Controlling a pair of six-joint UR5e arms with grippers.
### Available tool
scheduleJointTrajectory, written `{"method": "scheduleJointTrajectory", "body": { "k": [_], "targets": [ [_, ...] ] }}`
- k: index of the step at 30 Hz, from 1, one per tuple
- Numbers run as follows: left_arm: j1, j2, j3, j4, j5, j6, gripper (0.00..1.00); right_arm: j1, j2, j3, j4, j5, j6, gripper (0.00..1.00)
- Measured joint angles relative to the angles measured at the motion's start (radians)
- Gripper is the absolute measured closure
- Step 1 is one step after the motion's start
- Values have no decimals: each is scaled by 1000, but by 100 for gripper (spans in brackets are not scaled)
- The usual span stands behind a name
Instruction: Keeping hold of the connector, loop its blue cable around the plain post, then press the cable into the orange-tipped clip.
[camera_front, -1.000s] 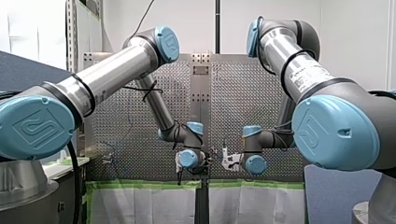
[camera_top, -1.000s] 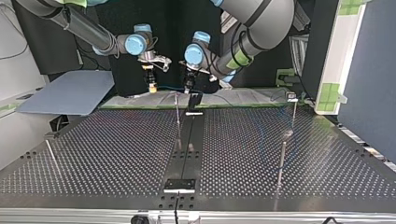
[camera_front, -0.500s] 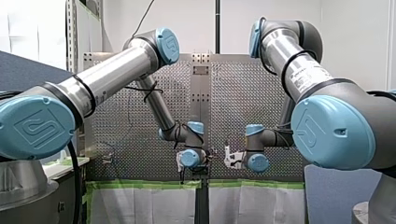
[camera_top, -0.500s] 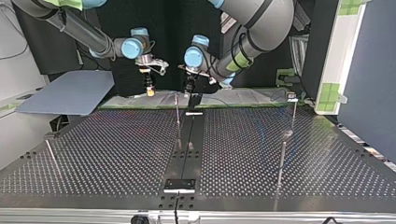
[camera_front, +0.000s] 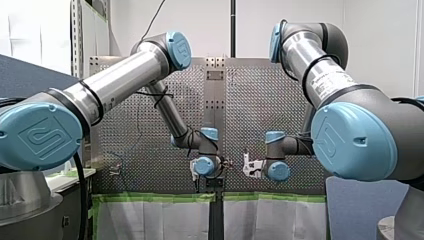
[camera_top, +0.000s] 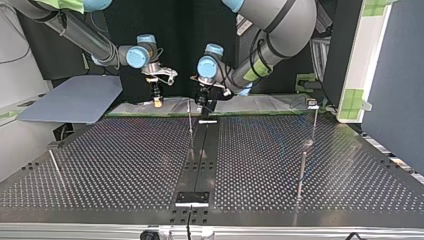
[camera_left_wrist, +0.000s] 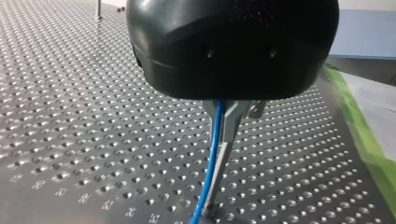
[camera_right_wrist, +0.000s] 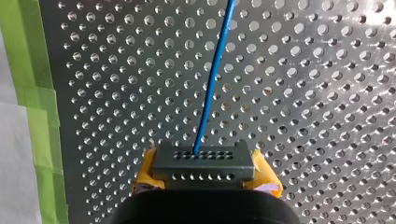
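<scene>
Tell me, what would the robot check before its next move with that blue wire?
1. The connector sits clamped between the yellow pads of the right gripper: ok.
2. The blue cable is seated in the connector: ok.
3. The left gripper is shut on the blue cable: ok.
4. Cable looped round the plain post: cannot tell, too thin to see.
5. Location of the orange-tipped clip known: cannot tell.

My left tool (camera_front: 200, 178) and my right tool (camera_front: 249, 169) near together over perforated table (camera_front: 270, 100).
</scene>
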Motion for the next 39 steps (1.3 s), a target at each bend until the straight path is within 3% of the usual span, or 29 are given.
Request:
{"method": "scheduleJointTrajectory", "body": {
  "k": [14,23,31,39],
  "targets": [
    [70,0,21,-28,49,-20,100,-40,1,-59,60,-20,6,100],
    [94,1,47,-51,61,14,100,-70,2,-105,101,-41,7,100],
    [96,1,76,-93,45,66,100,-96,1,-148,143,-57,7,100],
    [108,1,78,-102,42,92,100,-111,1,-162,163,-61,7,100]
  ]
}}
